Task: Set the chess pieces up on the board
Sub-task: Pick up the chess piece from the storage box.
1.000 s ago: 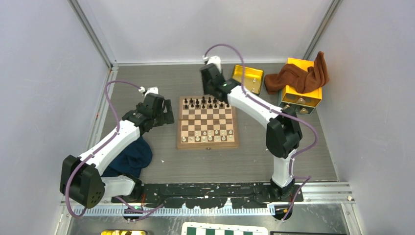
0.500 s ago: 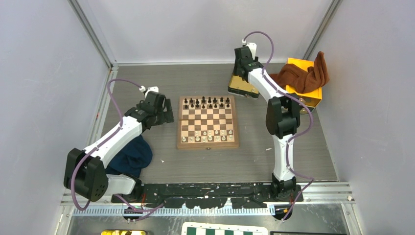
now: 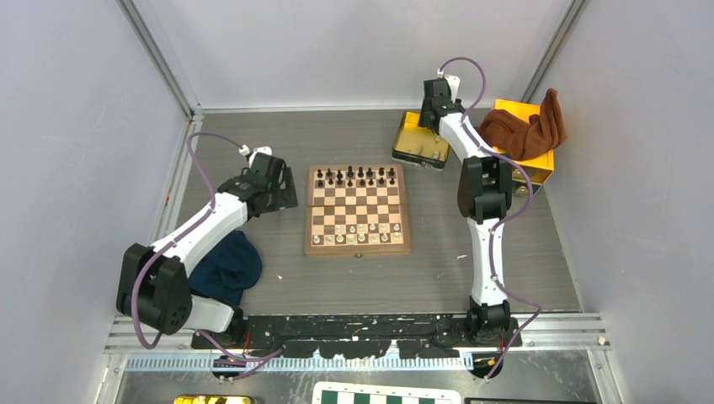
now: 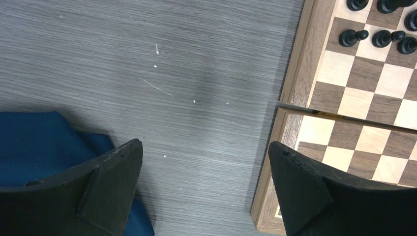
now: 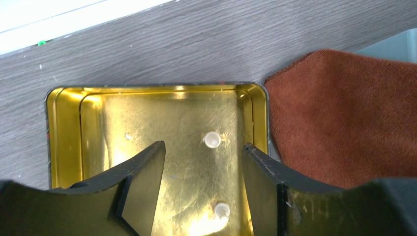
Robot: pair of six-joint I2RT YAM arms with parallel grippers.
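Within pale grey walls (image 3: 76, 126), a grey wood-grain table (image 3: 354, 278): at left a dark blue cloth (image 3: 223, 269), then the left gripper (image 4: 204, 157) spread fully wide and empty above bare tabletop just beside the board (image 3: 358, 210). In the middle, the small wooden board lying flat, dark chess pieces (image 3: 354, 177) along its far rows, cream chess pieces (image 3: 358, 231) along its near rows. At right, the right gripper (image 5: 202, 152) partly open, gripping nothing, over a gold tin (image 5: 64, 128) with two cream pieces (image 5: 212, 139) inside; just beside, a rust-brown cloth (image 5: 344, 113) draped over a yellow box (image 3: 539, 164).

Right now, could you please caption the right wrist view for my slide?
Open right gripper poised above two cream chess pieces in the yellow tray, brown cloth beside it.
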